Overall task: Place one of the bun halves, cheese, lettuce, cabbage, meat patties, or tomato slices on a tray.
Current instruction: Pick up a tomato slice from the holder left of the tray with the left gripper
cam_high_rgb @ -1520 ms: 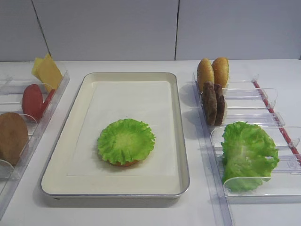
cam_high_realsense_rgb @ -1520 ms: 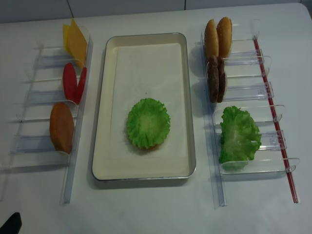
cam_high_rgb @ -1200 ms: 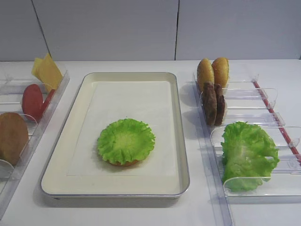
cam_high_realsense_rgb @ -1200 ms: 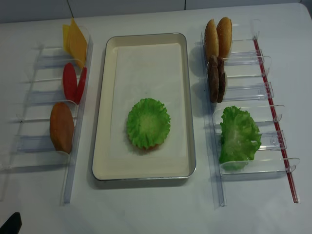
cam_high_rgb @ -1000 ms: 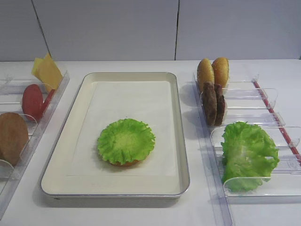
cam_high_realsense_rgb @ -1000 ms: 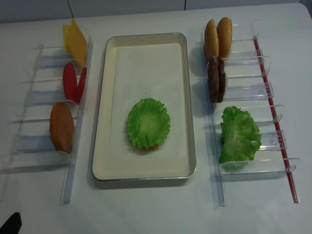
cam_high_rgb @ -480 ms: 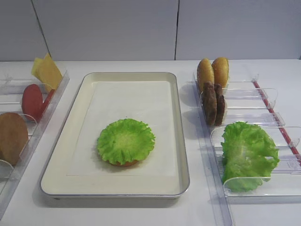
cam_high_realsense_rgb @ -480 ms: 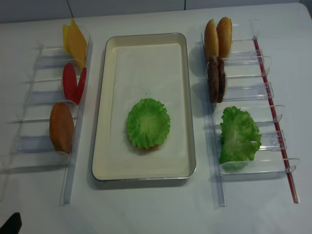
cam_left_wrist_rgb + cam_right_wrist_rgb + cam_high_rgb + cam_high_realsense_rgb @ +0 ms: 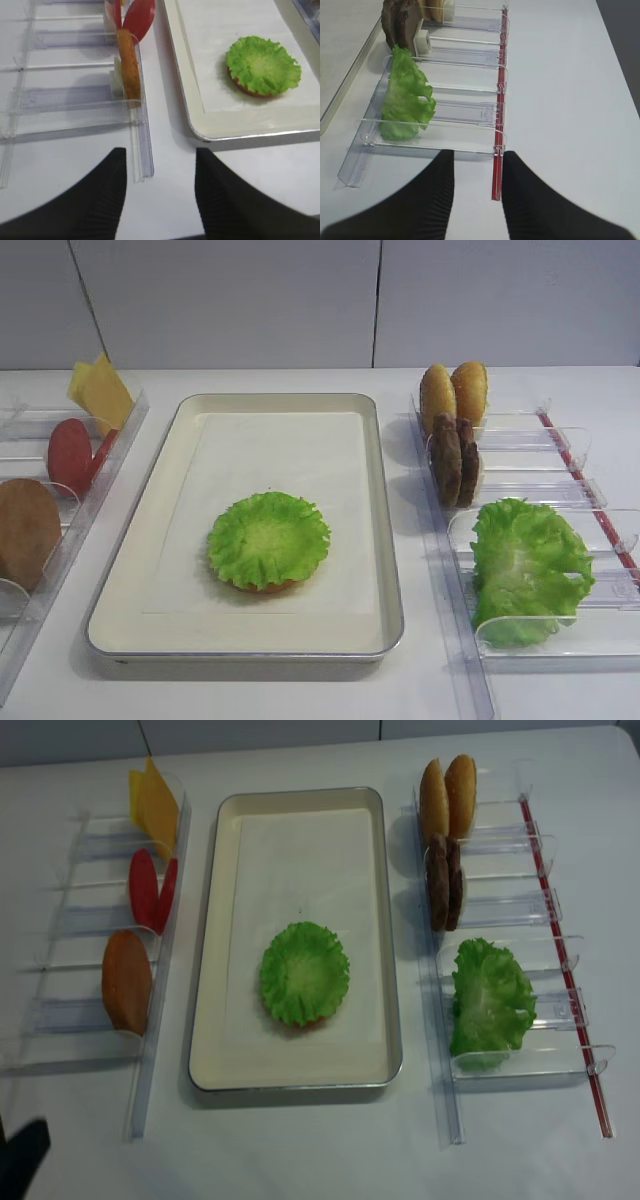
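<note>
1. A large rectangular cream-white tray with a metallic rim and a white paper liner is sitting in the middle of a white surface.
2. A round ruffled green lettuce leaf is lying on the near half of the liner, covering a bun half whose orange-brown edge is peeking out at the near side.
3. A clear plastic rack is standing left of the tray, holding items upright on edge: thin square pale yellow cheese slices at the far end, flat round red tomato slices in the next slot, and a golden-brown domed bun half nearer the camera.
4. A second clear plastic rack with a red strip is standing right of the tray, holding two golden-brown bun halves at the far end, two dark brown rough meat patties just in front of them, and a loose bunch of green lettuce nearer the camera.
5. The left gripper's black ribbed fingers are standing partway apart, holding nothing, hovering over the surface near the rack's near end and the tray's near left corner.
6. The right gripper's black ribbed fingers are likewise apart and holding nothing, above the near end of the right rack's red strip.
</note>
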You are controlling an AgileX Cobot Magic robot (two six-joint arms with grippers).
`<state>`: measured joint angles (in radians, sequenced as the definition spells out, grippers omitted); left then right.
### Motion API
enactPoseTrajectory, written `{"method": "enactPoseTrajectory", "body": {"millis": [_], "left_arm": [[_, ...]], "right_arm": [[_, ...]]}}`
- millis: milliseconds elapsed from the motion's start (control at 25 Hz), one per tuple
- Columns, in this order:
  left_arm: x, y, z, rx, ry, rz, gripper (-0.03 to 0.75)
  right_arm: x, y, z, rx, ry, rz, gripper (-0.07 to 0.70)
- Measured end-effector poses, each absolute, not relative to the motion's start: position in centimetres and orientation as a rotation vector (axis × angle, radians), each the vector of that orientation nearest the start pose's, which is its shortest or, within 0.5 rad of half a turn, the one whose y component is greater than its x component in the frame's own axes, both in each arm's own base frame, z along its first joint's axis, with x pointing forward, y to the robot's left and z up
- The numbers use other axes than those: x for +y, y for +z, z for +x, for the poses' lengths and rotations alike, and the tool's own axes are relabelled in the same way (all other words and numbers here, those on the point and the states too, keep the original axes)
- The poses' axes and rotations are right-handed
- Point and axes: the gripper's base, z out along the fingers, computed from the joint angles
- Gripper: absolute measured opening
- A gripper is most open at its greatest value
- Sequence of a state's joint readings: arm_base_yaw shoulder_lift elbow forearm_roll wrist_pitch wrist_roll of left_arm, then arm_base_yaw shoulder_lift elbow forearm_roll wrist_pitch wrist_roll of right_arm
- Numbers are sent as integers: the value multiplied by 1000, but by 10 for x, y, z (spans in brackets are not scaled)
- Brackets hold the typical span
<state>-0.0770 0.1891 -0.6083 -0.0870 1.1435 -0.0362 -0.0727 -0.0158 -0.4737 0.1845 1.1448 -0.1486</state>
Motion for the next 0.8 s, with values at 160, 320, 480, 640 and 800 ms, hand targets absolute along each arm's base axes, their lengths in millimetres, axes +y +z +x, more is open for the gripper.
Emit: {"method": "enactPoseTrajectory", "body": {"millis": [160, 320, 480, 640, 800], "left_arm": [[-10, 327, 46, 2240, -160, 60, 294], [-14, 343, 93, 2326, -138, 98, 294], [-18, 344, 150, 2433, -125, 125, 294], [-23, 335, 202, 2545, -120, 148, 294], [-39, 325, 245, 2607, -93, 253, 294]], "right_arm": [[16, 264, -8, 2123, 94, -97, 283], [16, 264, -8, 2123, 94, -97, 283], [16, 264, -8, 2123, 94, -97, 283], [16, 264, -8, 2123, 94, -97, 283], [16, 264, -8, 2123, 94, -97, 283]]}}
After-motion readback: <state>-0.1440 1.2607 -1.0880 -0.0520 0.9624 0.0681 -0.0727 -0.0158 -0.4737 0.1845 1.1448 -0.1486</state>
